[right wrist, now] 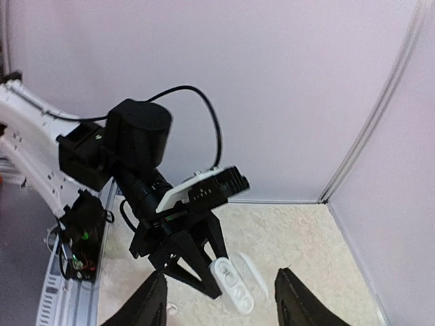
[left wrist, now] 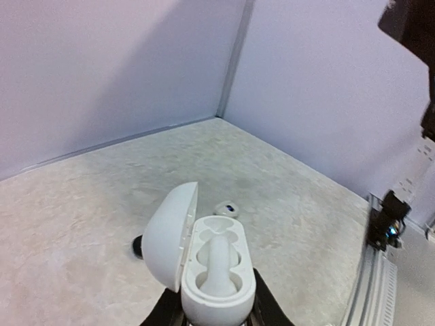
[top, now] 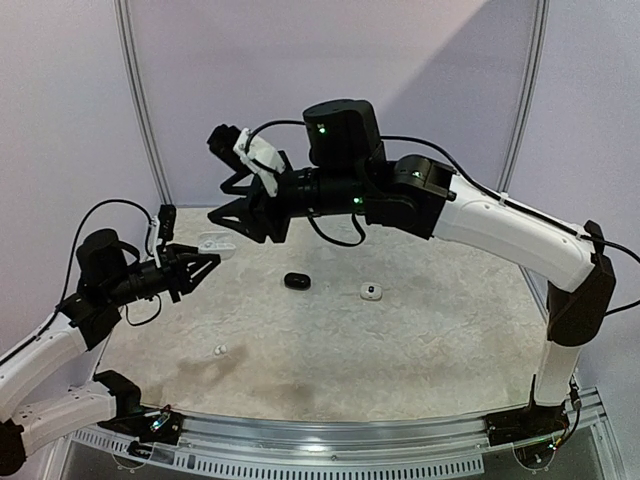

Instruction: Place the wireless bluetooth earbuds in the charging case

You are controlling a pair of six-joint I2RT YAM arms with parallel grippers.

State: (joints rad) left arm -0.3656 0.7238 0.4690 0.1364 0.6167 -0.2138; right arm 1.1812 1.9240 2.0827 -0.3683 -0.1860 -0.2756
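Closest to the left wrist cam: charging case [left wrist: 216, 272], white, lid [left wrist: 170, 234] swung open toward 9 o'clock. My left tool [left wrist: 216, 311] has it clamped at the base, jaws narrow, one finger on each side. Two wells show inside the tray, with a white shape standing between them. I can't tell if that's a seated bud or just moulding.

Top view: the held case is at roughly 10 o'clock over the surface [top: 440, 360], at the far left. It hangs well above.

My right tool [right wrist: 221, 285] is wide, with nothing between the fingers. It hangs above the case, reaching in from 3 o'clock across the far side. In its own wrist cam the open case shows low in frame, between the two fingers and well below them.

Loose items, top view:
- black rounded piece [top: 296, 281] near the surface centre; I can't tell whether it is a bud or a small case. From the left wrist cam it's half hidden behind the lid.
- white rounded piece with a dark spot [top: 371, 291] at the black piece's 3 o'clock, near it but apart.
- plain white earbud [top: 218, 350] at 7 o'clock on the surface, well apart from the other two and from the case.

All three lie on the surface, outside the case.
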